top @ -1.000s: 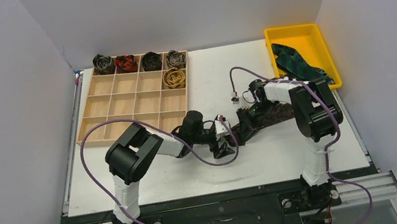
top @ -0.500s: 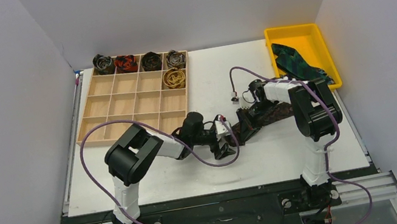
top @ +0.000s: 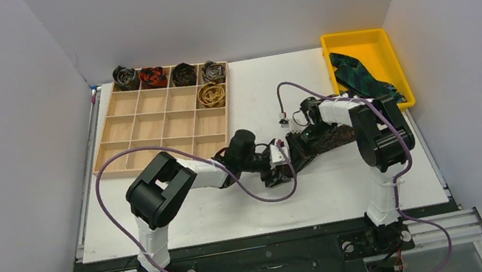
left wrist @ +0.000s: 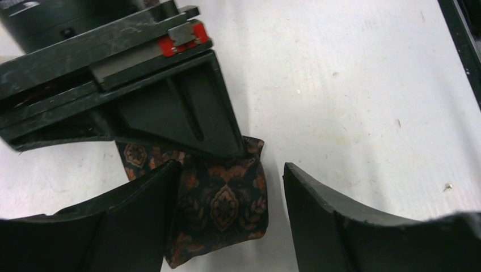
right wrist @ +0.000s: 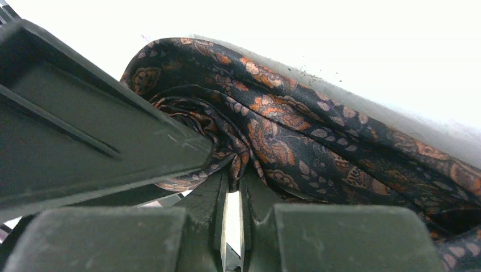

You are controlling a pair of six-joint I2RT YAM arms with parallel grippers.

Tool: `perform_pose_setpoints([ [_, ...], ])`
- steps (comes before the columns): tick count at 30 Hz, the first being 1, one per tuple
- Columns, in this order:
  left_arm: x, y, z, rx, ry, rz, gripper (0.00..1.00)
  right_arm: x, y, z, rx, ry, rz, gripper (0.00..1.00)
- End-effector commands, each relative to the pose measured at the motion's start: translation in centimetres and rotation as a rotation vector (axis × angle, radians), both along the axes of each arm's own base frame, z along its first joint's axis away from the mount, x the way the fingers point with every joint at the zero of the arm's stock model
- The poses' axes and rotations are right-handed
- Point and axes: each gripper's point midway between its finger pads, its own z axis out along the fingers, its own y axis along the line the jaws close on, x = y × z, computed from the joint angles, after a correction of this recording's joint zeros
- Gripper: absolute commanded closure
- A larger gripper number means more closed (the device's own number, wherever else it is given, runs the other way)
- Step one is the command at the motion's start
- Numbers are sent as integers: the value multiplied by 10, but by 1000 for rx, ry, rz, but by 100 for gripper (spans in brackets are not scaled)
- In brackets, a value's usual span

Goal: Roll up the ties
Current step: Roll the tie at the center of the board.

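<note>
I have the brown tie lying on the table right of centre, between my two arms, its near end bunched into the start of a coil. My right gripper is clamped on that inner fold: in its wrist view the two fingers stand almost together, patterned cloth nipped at their tips and a loop of fabric curling over them. My left gripper is spread wide, one finger on each side of the tie's folded end, gripping nothing.

I judge this to be the winding step, early in the roll, since the strip runs off rightward beneath the right arm, partly hidden. To do it well I want the right wrist to turn about the pinched core while the left closes gently on the outside of the bunch, so the layers stack edge on edge and do not cone out. The cloth looks limp and slippery: too loose a hold and the fold springs open, too hard a pull and the core slides out. I would feed slack slowly, with the strip straight behind the coil. Five rolled ties sit in the wooden tray, and a green-blue tie waits in the yellow bin
</note>
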Motion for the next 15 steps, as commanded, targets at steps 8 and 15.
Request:
perform_pose_setpoints([
  [8,-7,6,-14,119,9,-71,68,6,-1,-2,-23,-56,45,100],
  [15,-17,21,-22,129,59,-126,93,17,-3,63,97,-146,55,84],
])
